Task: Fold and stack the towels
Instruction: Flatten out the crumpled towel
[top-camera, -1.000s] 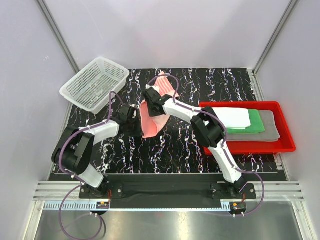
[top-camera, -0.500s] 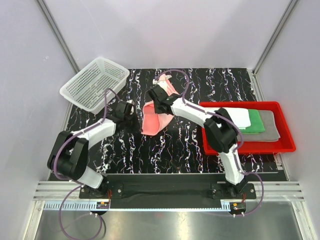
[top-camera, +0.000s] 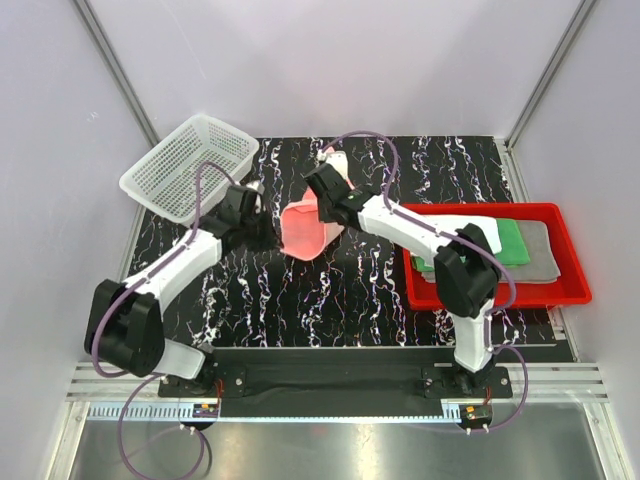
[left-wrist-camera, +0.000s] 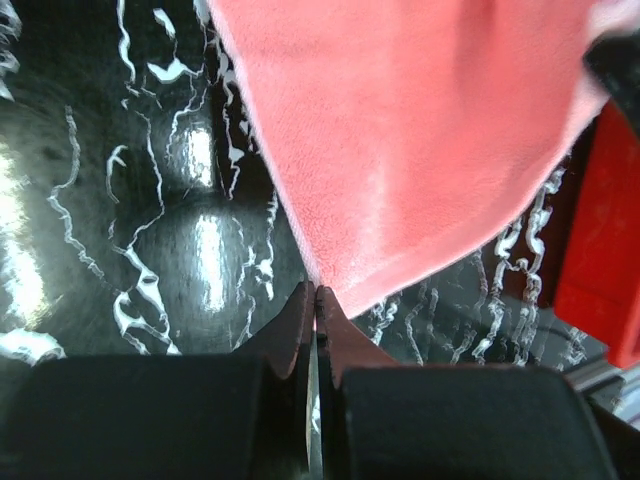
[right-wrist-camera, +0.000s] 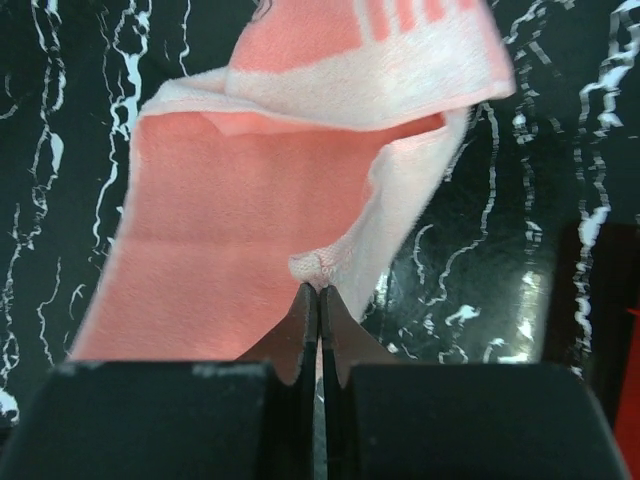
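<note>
Right hand (right-wrist-camera: 318, 290) on pink towel (top-camera: 303, 230), lengthwise near-to-far.

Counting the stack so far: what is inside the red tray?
Three folded towels overlap: white towel over green towel over grey towel. The right arm hides the pile's left end.

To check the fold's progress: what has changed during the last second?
The right pincer closed on an edge of the pink towel. Both pincers moved a little away from the bases. The left pincer stayed shut on the towel's corner; the tray, its stack and the basket did not move.
</note>
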